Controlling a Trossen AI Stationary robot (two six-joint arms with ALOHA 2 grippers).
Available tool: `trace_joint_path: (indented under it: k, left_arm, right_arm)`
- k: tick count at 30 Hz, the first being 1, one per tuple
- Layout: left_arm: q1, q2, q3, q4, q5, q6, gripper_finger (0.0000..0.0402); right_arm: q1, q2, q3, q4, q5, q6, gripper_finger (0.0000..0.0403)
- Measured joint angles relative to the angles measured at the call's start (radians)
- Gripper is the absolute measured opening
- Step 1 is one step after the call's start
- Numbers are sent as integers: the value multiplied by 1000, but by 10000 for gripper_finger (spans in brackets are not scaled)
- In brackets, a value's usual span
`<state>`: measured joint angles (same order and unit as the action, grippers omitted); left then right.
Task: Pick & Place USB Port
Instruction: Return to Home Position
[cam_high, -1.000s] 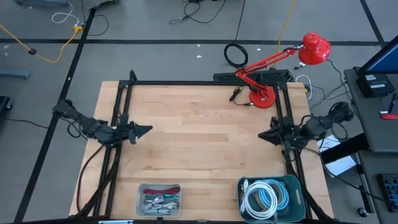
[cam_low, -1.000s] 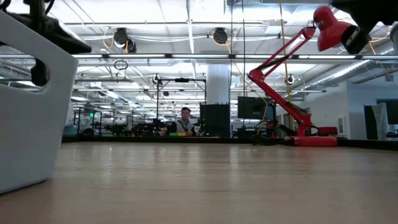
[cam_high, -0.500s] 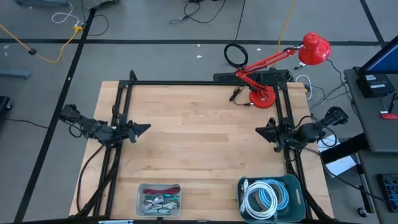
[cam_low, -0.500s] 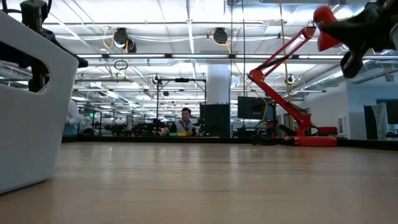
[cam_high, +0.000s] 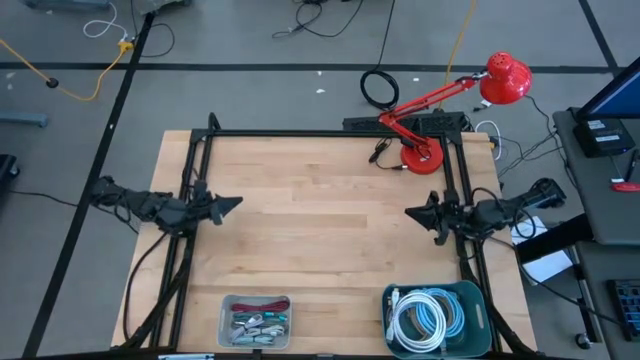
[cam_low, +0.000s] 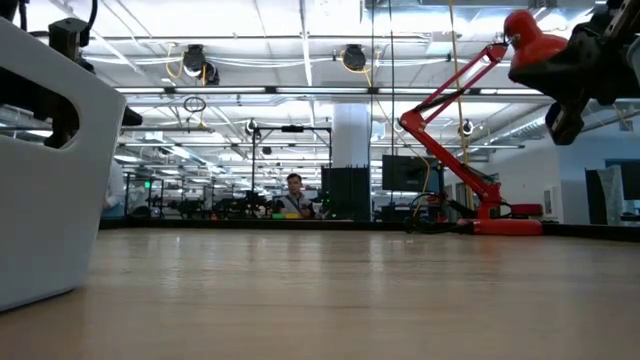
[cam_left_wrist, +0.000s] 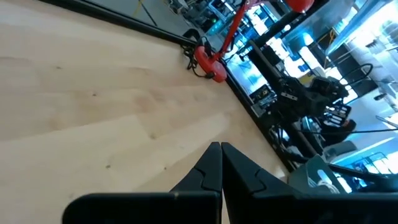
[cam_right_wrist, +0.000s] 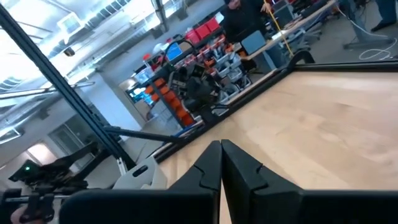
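Your left gripper (cam_high: 232, 206) hangs over the left side of the table (cam_high: 320, 230) with its fingers pressed together, your right gripper (cam_high: 414, 213) the same over the right side; white cables (cam_high: 425, 318) lie coiled in the teal bin (cam_high: 478, 305), small parts (cam_high: 255, 323) in the gray bin (cam_high: 224, 320)

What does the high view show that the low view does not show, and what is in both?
Only the high view: the coiled white cables in the teal bin and the small parts in the gray bin. Only the low view: a person far off in the room, and ceiling lights. Both: the red lamp, the wooden table, and parts of the left arm and the right arm.
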<state>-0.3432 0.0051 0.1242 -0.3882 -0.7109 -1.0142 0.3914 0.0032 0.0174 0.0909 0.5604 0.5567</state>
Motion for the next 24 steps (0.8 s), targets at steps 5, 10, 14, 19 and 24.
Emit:
trace_joint_path:
  k: [5, 10, 14, 19, 24]
  left_arm:
    - [72, 0, 0, 0, 29, 4, 0]
    - [155, 0, 0, -1, 124, 11, 0]
    - [217, 0, 0, -1, 198, 17, 0]
    - [267, 1, 1, -2, 266, 17, 2]
    - [272, 1, 1, 12, 270, -3, 17]
  right_arm:
    - [-124, 0, -1, -13, -134, -3, 0]
    - [-265, 0, -1, -27, -274, -14, 0]
    - [-371, 0, -2, -41, -400, -3, 0]
    - [-461, 2, -2, -58, -480, 51, 0]
    - [-475, 16, -2, -59, -485, 54, 0]
